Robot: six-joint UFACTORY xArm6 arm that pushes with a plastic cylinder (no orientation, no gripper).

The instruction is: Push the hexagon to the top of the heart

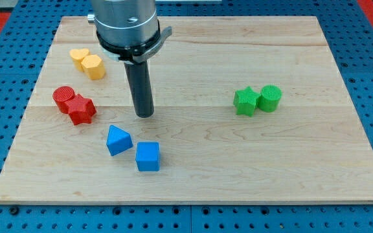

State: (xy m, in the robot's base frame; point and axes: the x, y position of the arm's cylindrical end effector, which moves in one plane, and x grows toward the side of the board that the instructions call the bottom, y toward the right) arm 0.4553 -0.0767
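Yellow hexagon (93, 66): upper left of the frame, touching yellow heart (78, 56) at its lower right. Likely light, rigid, slides easily; push a flat side. My tip (145, 114) bare, holding nothing, on desk (251, 162), well apart at lower right.

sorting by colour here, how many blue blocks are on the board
2. A blue block with a slanted top lies just below my tip, toward the view's bottom left; a blue cube lies right of it, lower. None appears hidden.
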